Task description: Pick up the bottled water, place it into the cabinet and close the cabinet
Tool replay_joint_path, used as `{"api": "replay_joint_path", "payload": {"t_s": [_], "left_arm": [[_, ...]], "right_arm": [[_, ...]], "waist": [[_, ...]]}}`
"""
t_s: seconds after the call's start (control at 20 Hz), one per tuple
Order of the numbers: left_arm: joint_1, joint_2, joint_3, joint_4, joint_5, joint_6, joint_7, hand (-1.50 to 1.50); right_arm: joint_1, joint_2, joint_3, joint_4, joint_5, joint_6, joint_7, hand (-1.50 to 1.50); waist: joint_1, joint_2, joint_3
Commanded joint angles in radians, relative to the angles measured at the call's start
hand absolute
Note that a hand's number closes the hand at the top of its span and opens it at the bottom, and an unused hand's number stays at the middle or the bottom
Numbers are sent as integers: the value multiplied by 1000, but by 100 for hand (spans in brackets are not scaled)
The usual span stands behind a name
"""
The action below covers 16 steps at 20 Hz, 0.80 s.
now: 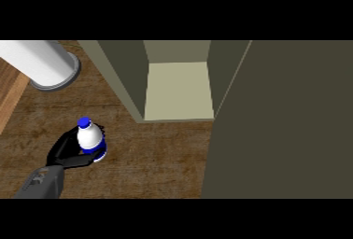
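A white water bottle (89, 137) with a blue cap and a blue label stands upright on the wooden counter at the lower left. My left hand (67, 150) wraps round it from the left and below, fingers curled behind it and thumb across its lower body. The cabinet (121, 79) stands open at the top middle, its pale shelf floor (178, 88) bare. Its door (289, 121) is swung wide and fills the right side of the view. My right hand does not show.
A white cylinder (41, 63) on a grey round base lies at the upper left. A lighter wooden strip (10, 95) runs along the left edge. Brown counter top (158, 154) spreads between the bottle and the cabinet door.
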Motion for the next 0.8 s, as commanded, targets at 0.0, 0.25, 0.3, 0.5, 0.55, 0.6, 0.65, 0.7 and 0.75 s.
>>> {"api": "replay_joint_path", "payload": {"t_s": [0.0,0.25,0.3,0.5,0.55,0.6,0.65,0.7,0.75], "left_arm": [[3,-20,-36,-16,-9,-161,-112,150],[-2,-22,-130,-113,-113,10,-254,150],[33,-30,-143,-127,-124,31,-312,150],[37,-188,-80,-142,-91,407,-246,150],[22,-209,-48,-145,-65,467,-217,150],[47,-250,-43,-169,-64,547,-212,150],[11,-224,-38,-145,-72,551,-217,150],[32,-289,-67,-215,-55,607,-203,150],[75,-291,-60,-259,-51,563,-238,150]], "right_arm": [[-3,-6,-2,-85,46,-19,61,-150],[-19,-28,-28,-74,24,-2,37,-150],[-21,0,-22,17,35,-17,-18,-150],[-64,1,29,-101,86,-60,133,-150],[-27,-23,-29,-69,24,-33,64,-150],[-31,-21,-32,-21,28,-29,21,-150],[-32,-24,4,-66,51,-35,83,-150],[-7,-37,-26,-61,21,-25,43,-150],[-17,-44,-32,-122,14,-31,107,-150]], "waist": [[11,-3,0],[10,-3,1],[18,-2,1],[21,-9,0],[19,-6,3],[28,-8,4],[18,-5,2],[26,-11,4],[33,-11,4]]}}
